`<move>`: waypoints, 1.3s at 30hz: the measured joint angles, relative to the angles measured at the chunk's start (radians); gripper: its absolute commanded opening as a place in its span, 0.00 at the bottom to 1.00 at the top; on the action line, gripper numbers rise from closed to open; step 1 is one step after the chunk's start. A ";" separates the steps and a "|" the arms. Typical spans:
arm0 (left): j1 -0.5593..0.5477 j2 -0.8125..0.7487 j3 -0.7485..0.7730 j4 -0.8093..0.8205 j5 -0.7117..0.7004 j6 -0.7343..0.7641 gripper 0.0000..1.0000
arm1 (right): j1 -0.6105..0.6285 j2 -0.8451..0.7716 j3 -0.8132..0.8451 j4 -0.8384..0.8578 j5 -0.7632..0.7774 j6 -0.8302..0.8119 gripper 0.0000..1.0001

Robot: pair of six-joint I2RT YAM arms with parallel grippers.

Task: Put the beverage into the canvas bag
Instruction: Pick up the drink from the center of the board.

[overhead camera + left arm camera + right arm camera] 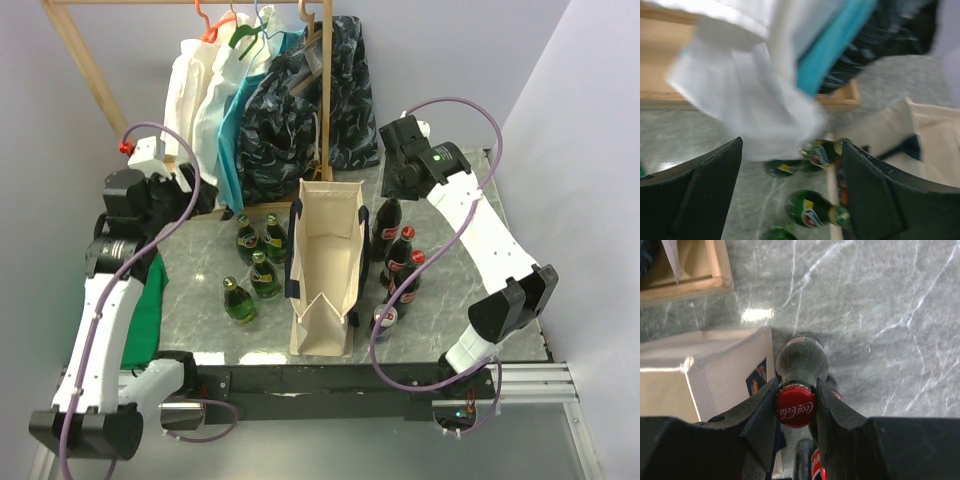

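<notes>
well, the right pincer (796,395) is pinching the red cap of the cola bottle (801,357), which stands upright straight beneath it; the canvas bag (710,370) sits just to its left, touching nearly, while the left pincer (790,150) hangs spread wide, farther off

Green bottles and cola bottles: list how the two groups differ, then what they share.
The green bottles stand left of the canvas bag; the cola bottles right of it. Green bottles are green glass; cola bottles dark with red caps. The right gripper clasps one cola bottle's top; no green bottle is touched. Both groups stand upright.
</notes>
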 measured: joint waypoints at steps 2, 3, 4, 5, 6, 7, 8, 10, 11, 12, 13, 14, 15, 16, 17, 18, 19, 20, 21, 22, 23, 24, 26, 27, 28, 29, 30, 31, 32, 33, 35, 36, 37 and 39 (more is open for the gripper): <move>-0.005 -0.035 -0.013 0.009 0.077 -0.012 0.83 | -0.003 0.000 0.011 -0.023 -0.008 0.000 0.00; -0.010 -0.051 -0.021 0.010 0.108 -0.016 0.82 | -0.004 0.000 0.016 -0.031 -0.009 0.000 0.00; -0.018 -0.062 -0.029 0.011 0.135 -0.023 0.81 | -0.007 0.000 0.023 -0.040 -0.011 0.000 0.00; -0.030 -0.075 -0.038 0.012 0.165 -0.031 0.81 | -0.011 0.000 0.029 -0.048 -0.013 0.000 0.00; -0.047 -0.085 -0.047 0.010 0.191 -0.034 0.80 | -0.014 0.000 0.031 -0.054 -0.013 0.000 0.00; -0.062 -0.090 -0.053 0.006 0.209 -0.036 0.80 | -0.016 0.000 0.034 -0.059 -0.013 0.000 0.00; -0.079 -0.092 -0.058 0.000 0.226 -0.037 0.79 | -0.018 0.000 0.035 -0.063 -0.013 0.000 0.00; -0.124 -0.088 -0.060 -0.021 0.246 -0.037 0.78 | -0.020 0.000 0.035 -0.070 -0.015 0.000 0.00; -0.144 -0.082 -0.060 -0.031 0.246 -0.037 0.76 | -0.021 0.000 0.035 -0.072 -0.015 0.000 0.00; -0.172 -0.076 -0.060 -0.043 0.244 -0.037 0.75 | -0.021 0.000 0.035 -0.074 -0.015 0.000 0.00; -0.198 -0.066 -0.055 -0.057 0.238 -0.037 0.72 | -0.022 0.000 0.035 -0.074 -0.015 0.000 0.00; -0.224 -0.051 -0.048 -0.069 0.227 -0.038 0.70 | -0.022 0.000 0.035 -0.075 -0.015 0.000 0.00; -0.256 -0.033 -0.037 -0.077 0.217 -0.040 0.69 | -0.022 0.000 0.035 -0.075 -0.016 0.000 0.00; -0.279 -0.018 -0.027 -0.084 0.207 -0.042 0.65 | -0.022 0.000 0.037 -0.075 -0.016 0.000 0.00; -0.303 0.002 -0.017 -0.090 0.195 -0.047 0.62 | -0.023 0.000 0.039 -0.076 -0.016 0.000 0.00; -0.332 0.022 -0.006 -0.093 0.186 -0.056 0.60 | -0.023 0.000 0.043 -0.077 -0.016 -0.001 0.00; -0.355 0.040 0.003 -0.093 0.176 -0.064 0.55 | -0.023 0.000 0.047 -0.078 -0.016 -0.002 0.00; -0.377 0.057 0.014 -0.093 0.166 -0.068 0.51 | -0.025 0.000 0.055 -0.081 -0.016 -0.003 0.00; -0.401 0.073 0.024 -0.093 0.158 -0.076 0.48 | -0.026 0.000 0.063 -0.083 -0.016 -0.004 0.00; -0.431 0.094 0.039 -0.095 0.140 -0.082 0.46 | -0.028 0.001 0.071 -0.084 -0.016 -0.005 0.00; -0.454 0.109 0.050 -0.096 0.129 -0.089 0.45 | -0.029 0.001 0.077 -0.084 -0.016 -0.005 0.00; -0.480 0.124 0.065 -0.100 0.112 -0.092 0.43 | -0.031 0.001 0.083 -0.084 -0.016 -0.006 0.00; -0.527 0.162 0.100 -0.111 0.072 -0.095 0.42 | -0.032 0.001 0.093 -0.083 -0.016 -0.008 0.00; -0.550 0.182 0.117 -0.116 0.044 -0.098 0.41 | -0.033 0.001 0.094 -0.083 -0.016 -0.008 0.00; -0.560 0.192 0.124 -0.117 0.030 -0.100 0.40 | -0.033 0.001 0.095 -0.083 -0.016 -0.008 0.00; -0.578 0.207 0.136 -0.123 0.007 -0.101 0.40 | -0.033 0.002 0.095 -0.083 -0.016 -0.009 0.00; -0.586 0.217 0.142 -0.125 -0.008 -0.102 0.40 | -0.033 0.002 0.095 -0.083 -0.016 -0.010 0.00; -0.595 0.229 0.150 -0.133 -0.019 -0.105 0.40 | -0.033 0.004 0.095 -0.083 -0.016 -0.011 0.00; -0.605 0.239 0.154 -0.138 -0.035 -0.106 0.40 | -0.033 0.006 0.095 -0.083 -0.016 -0.012 0.00; -0.611 0.246 0.156 -0.142 -0.043 -0.108 0.41 | -0.033 0.008 0.095 -0.084 -0.016 -0.013 0.00; -0.627 0.261 0.163 -0.153 -0.069 -0.110 0.41 | -0.033 0.011 0.095 -0.084 -0.016 -0.015 0.00; -0.633 0.267 0.165 -0.159 -0.079 -0.113 0.40 | -0.033 0.013 0.095 -0.085 -0.016 -0.015 0.00; -0.639 0.275 0.167 -0.166 -0.096 -0.114 0.39 | -0.033 0.015 0.097 -0.086 -0.016 -0.015 0.00; -0.646 0.286 0.169 -0.175 -0.124 -0.117 0.39 | -0.033 0.023 0.109 -0.093 -0.016 -0.016 0.00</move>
